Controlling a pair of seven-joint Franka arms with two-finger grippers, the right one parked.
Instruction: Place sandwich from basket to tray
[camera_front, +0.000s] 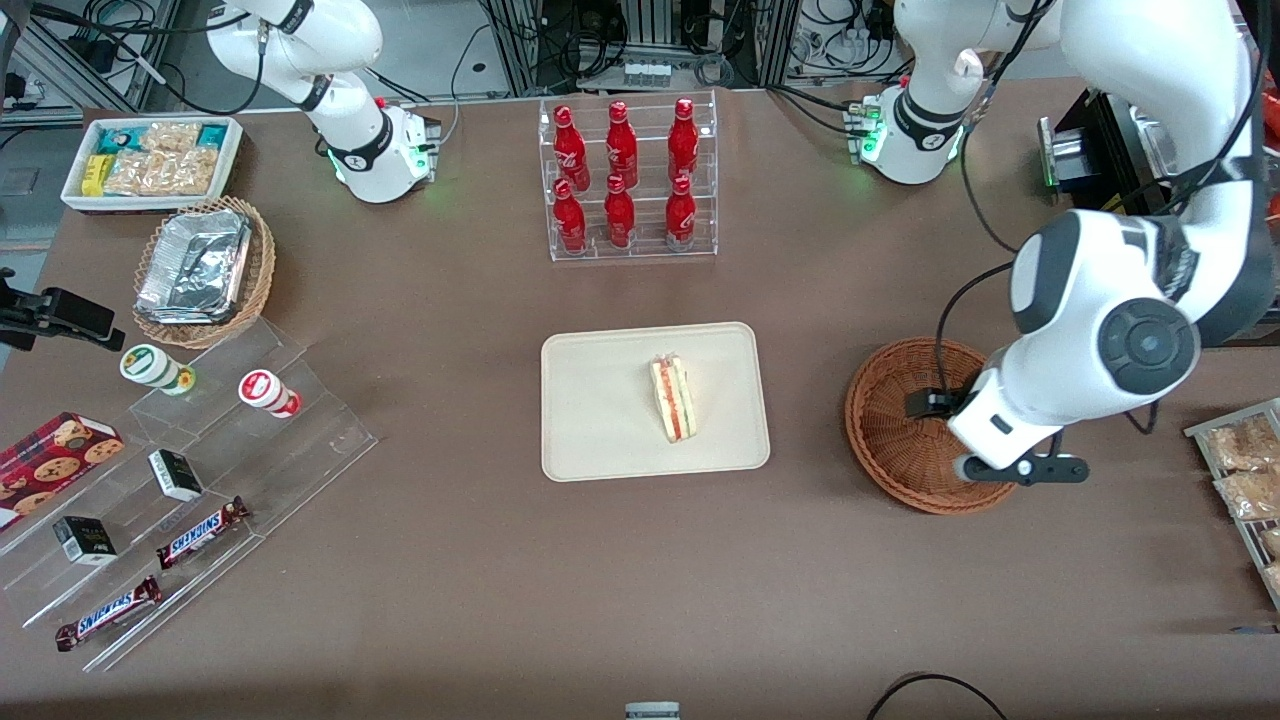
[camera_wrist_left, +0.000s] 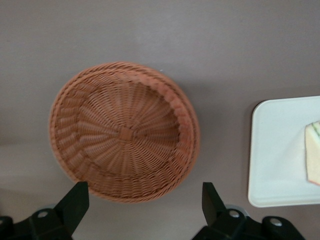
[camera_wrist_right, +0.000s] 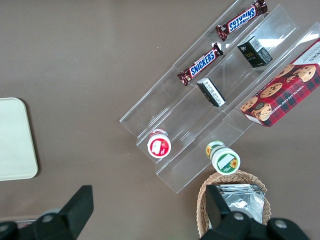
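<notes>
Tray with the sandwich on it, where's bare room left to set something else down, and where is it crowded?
The cream tray is bare from the sandwich toward the parked arm's end, with a narrower strip on its working-arm side. The wicker basket is empty, but the open gripper hovers over it. The bottle rack and the stepped snack display are crowded.

A clear acrylic rack holding six red bottles stands at the desk edge farthest from the front camera. Toward the parked arm's end, a white bin of snack packets occupies the corner, with a tan wicker basket of foil trays nearer the camera. A stepped clear acrylic display carries two Snickers bars, small dark boxes, two capped cups and a red cookie box.
</notes>
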